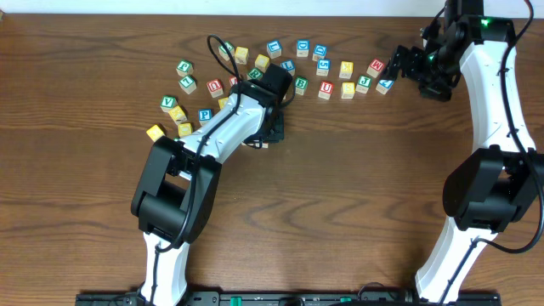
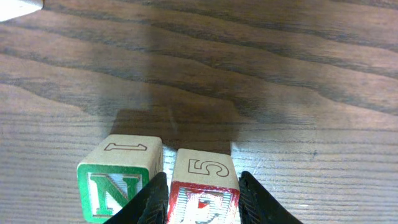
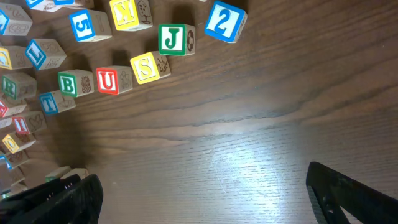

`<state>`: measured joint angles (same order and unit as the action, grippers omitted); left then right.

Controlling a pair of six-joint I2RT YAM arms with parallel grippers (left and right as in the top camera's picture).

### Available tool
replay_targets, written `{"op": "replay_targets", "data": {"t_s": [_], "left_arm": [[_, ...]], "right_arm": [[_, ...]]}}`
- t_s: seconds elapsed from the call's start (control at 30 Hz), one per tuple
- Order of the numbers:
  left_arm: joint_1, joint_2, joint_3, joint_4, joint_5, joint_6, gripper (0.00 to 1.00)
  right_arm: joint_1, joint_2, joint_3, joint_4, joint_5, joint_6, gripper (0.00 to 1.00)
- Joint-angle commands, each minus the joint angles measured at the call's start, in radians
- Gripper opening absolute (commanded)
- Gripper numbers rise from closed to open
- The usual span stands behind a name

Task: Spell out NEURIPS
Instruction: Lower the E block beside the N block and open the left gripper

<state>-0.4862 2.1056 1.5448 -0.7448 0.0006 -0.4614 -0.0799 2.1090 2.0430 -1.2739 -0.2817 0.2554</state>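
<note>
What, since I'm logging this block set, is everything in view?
N cube: one, green letter, close to the left wrist camera.
red-lettered cube: one, red, right beside the N cube.
U cube: one, red letter, between B cube and S cube.
other letter cubes: over twenty, mixed colours, arc across the table's far side.
table: one, dark brown wood.
left tool: one, black, straddling the red-lettered cube.
right tool: one, black, open over bare wood.

Bright, even top light; soft glare on table (image 3: 236,155) in right wrist view; shadows soft, focus sharp
</note>
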Motion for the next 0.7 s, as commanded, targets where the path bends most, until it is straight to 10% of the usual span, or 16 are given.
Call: {"op": "replay_targets", "data": {"t_s": [0.0, 0.67], "left_arm": [[0.003, -0.001, -0.004, -0.012, -0.012, -0.066, 0.34], [0.003, -0.002, 0.018, -0.014, -0.012, -0.075, 0.46]], "right_arm": [[0.01, -0.039, 0.018, -0.002, -0.005, -0.01, 0.99], [0.01, -0.039, 0.018, -0.002, -0.005, -0.01, 0.99]]}}
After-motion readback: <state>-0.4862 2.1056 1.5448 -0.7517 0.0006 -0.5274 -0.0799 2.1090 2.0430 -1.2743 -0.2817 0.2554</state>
